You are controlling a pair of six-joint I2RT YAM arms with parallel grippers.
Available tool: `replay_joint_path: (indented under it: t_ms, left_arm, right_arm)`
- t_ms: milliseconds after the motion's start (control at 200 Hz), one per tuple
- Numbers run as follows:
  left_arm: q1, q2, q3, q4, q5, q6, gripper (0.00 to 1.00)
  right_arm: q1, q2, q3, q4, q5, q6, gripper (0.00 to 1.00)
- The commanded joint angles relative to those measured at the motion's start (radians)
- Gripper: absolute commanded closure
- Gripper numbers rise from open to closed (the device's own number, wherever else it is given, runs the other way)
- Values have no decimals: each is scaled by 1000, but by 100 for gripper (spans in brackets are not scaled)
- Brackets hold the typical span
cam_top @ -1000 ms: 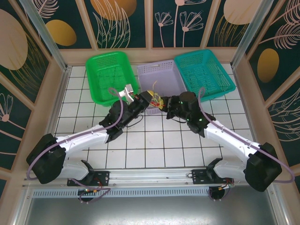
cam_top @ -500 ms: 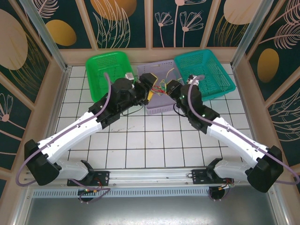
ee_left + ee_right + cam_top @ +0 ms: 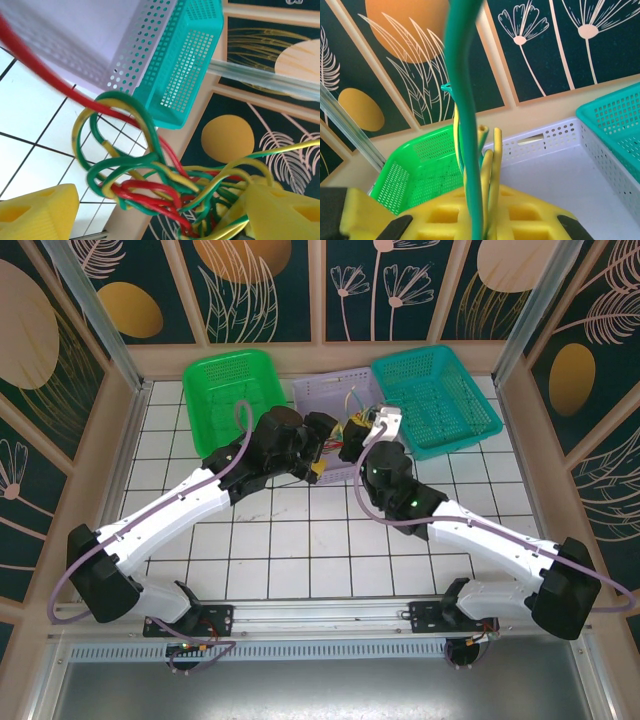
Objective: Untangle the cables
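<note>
Glossy cables (image 3: 150,192), matt plastic teal basket (image 3: 190,55)

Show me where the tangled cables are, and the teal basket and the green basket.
cables (image 3: 145,189), left wrist view, on a red loop in the knot.
teal basket (image 3: 185,65), left wrist view, on its perforated side wall.
green basket (image 3: 415,175), right wrist view, on its mesh side wall.

Along the table's (image 3: 300,550) far side stand the left basket (image 3: 235,400), middle basket (image 3: 335,398) and right basket (image 3: 440,400), side by side. The cables (image 3: 347,423) hang over the middle basket's near wall, between the left claw (image 3: 324,445) and the right claw (image 3: 357,430).
</note>
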Motion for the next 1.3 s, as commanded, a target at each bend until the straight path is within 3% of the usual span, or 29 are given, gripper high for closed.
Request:
replay_joint_path:
  t_ms: [0, 120, 325, 521, 586, 671, 836, 946, 1141, 1296]
  left_arm:
    - [-4, -54, 3, 29, -68, -34, 10]
    - [-3, -85, -6, 42, -113, -51, 11]
    - [-5, 0, -7, 59, 69, -61, 13]
    - [-5, 38, 11, 63, 55, -40, 14]
    - [-5, 52, 12, 74, 64, -40, 26]
    - [-6, 53, 0, 74, 63, -39, 49]
    - [-5, 34, -56, 88, 55, -43, 76]
    - [-4, 28, -89, 139, 43, -47, 100]
    - [-4, -15, -181, 343, -18, 7, 100]
    - [-6, -73, -318, 661, -100, 144, 100]
  right_arm:
    - [15, 3, -26, 57, 13, -26, 100]
    - [15, 3, -42, 48, -2, 2, 100]
    - [18, 29, -13, 47, -28, 22, 100]
    - [22, 32, -9, 60, -71, 29, 100]
    - [24, 23, -9, 50, -61, 47, 100]
    - [16, 0, -13, 38, -45, 98, 100]
    - [-33, -48, 0, -14, -71, 266, 100]
    - [-100, -67, 39, -149, -130, 508, 100]
    - [-315, -120, -40, -270, -431, 1167, 100]
    - [-402, -153, -199, -135, -609, 1647, 100]
